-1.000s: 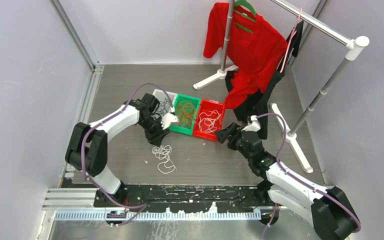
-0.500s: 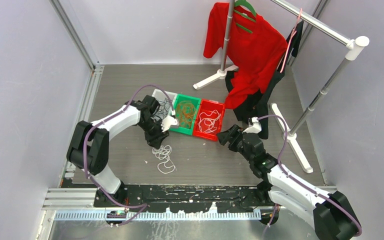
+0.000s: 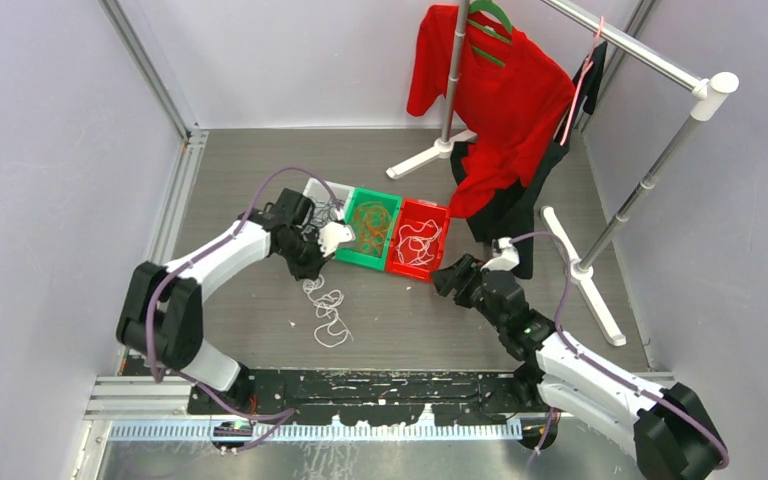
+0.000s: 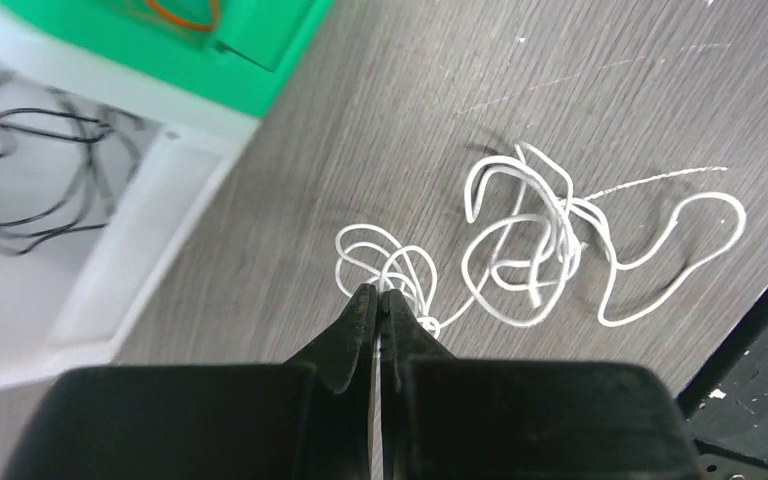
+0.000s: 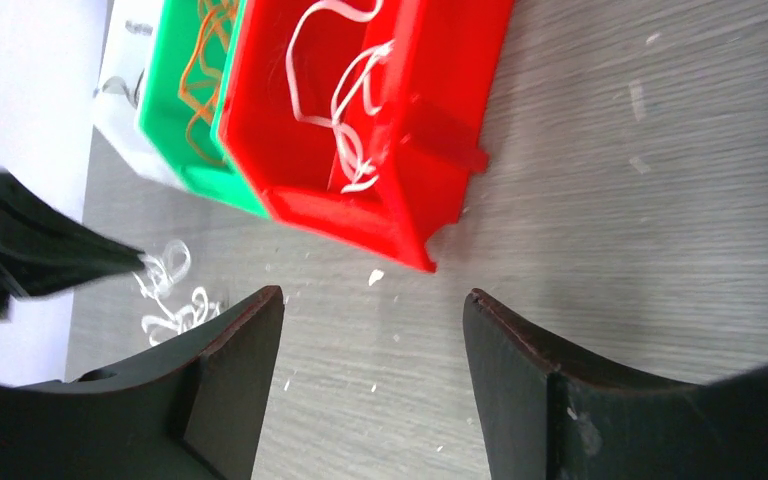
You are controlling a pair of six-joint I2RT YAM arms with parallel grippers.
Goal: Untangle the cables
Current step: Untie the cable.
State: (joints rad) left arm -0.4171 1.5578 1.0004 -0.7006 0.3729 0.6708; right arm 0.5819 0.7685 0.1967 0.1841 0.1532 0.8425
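A tangle of white cable [image 3: 326,311] lies on the grey floor in front of the bins. My left gripper [image 3: 308,272] is shut on one end of it. The left wrist view shows the jaws [image 4: 377,292] pinching a white strand, with the looped bunch [image 4: 535,235] lying beyond. My right gripper [image 3: 443,281] is open and empty near the red bin's front right corner, jaws wide apart [image 5: 372,295]. The floor cable also shows in the right wrist view [image 5: 170,300]. Black cables [image 3: 330,212] lie in the white bin, orange cables [image 3: 368,222] in the green bin, and white cables [image 3: 417,243] in the red bin.
The white bin [image 3: 320,188], green bin [image 3: 360,262] and red bin [image 3: 412,270] stand side by side. A clothes rack [image 3: 600,45] with a red garment [image 3: 495,95] stands at the back right, its foot [image 3: 590,290] beside my right arm.
My left gripper has closed on the white strand and has barely moved. The right gripper has barely shifted.
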